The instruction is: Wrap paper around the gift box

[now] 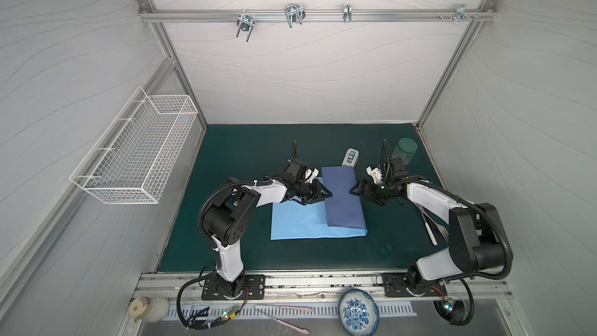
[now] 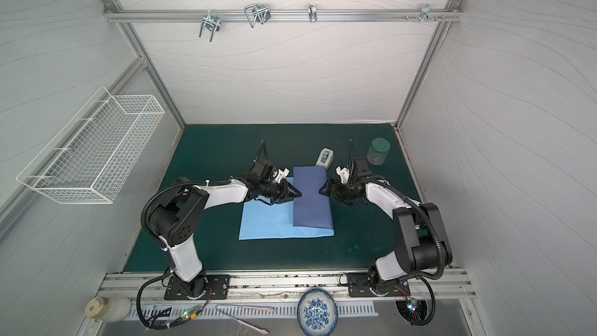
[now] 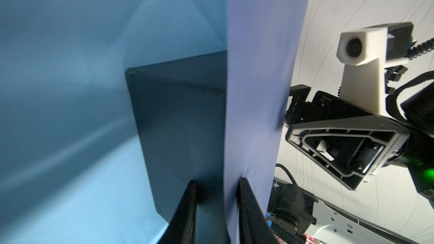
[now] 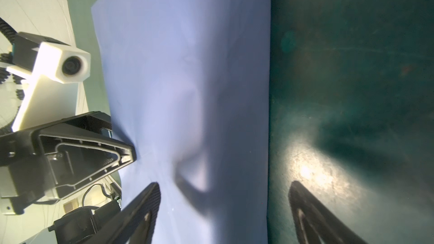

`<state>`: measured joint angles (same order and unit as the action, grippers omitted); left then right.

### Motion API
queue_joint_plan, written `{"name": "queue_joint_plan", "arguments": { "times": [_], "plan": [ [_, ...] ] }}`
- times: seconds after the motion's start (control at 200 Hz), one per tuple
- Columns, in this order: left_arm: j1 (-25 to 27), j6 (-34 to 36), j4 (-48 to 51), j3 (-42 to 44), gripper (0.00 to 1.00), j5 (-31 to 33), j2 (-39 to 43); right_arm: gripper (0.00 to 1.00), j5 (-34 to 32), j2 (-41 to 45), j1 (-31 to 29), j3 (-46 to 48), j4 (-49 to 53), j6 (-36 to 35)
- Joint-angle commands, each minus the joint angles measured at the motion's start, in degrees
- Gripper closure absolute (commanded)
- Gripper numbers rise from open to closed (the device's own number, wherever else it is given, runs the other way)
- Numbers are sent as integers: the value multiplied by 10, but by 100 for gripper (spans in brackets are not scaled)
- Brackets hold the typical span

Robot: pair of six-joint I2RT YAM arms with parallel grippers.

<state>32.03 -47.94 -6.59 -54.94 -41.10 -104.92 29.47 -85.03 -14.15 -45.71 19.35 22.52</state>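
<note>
The paper [image 1: 297, 221] lies on the green mat, light blue face up. Its indigo flap [image 1: 342, 202] is folded over the gift box, which both top views hide. In the left wrist view the dark navy gift box [image 3: 178, 118] shows under the flap [image 3: 258, 66]. My left gripper [image 1: 331, 194] [image 3: 217, 181] sits at the flap's free edge, jaws narrow. One finger presses the indigo face and the other rests against the box. My right gripper [image 1: 351, 192] [image 4: 224, 184] stands wide open astride the wrapped right edge [image 4: 187, 66], one finger over the paper and one over the mat.
A white tape dispenser [image 1: 350, 157] lies just behind the paper. A green-lidded jar [image 1: 404, 151] stands at the back right. A fork and a white-handled utensil [image 1: 431, 226] lie under the right arm. A wire basket [image 1: 135, 150] hangs on the left wall. A blue-patterned bowl [image 1: 358, 313] sits in front of the mat [image 1: 242, 156].
</note>
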Motion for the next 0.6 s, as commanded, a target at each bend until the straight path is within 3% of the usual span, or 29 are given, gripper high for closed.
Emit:
{"name": "queue_joint_plan", "arguments": {
  "times": [0.0,0.215,0.435,0.595],
  "plan": [
    [9,10,68,23,77,42,-35,16,8,-19,3,17,-20,5],
    [9,8,72,15,74,41,-32,22,-3,-34,6,43,-43,13],
    [-2,12,104,-23,39,43,10,23,-22,-21,6,63,-45,17],
    [-37,39,148,-8,26,73,92,24,-23,-20,6,65,-48,20]
  ]
}}
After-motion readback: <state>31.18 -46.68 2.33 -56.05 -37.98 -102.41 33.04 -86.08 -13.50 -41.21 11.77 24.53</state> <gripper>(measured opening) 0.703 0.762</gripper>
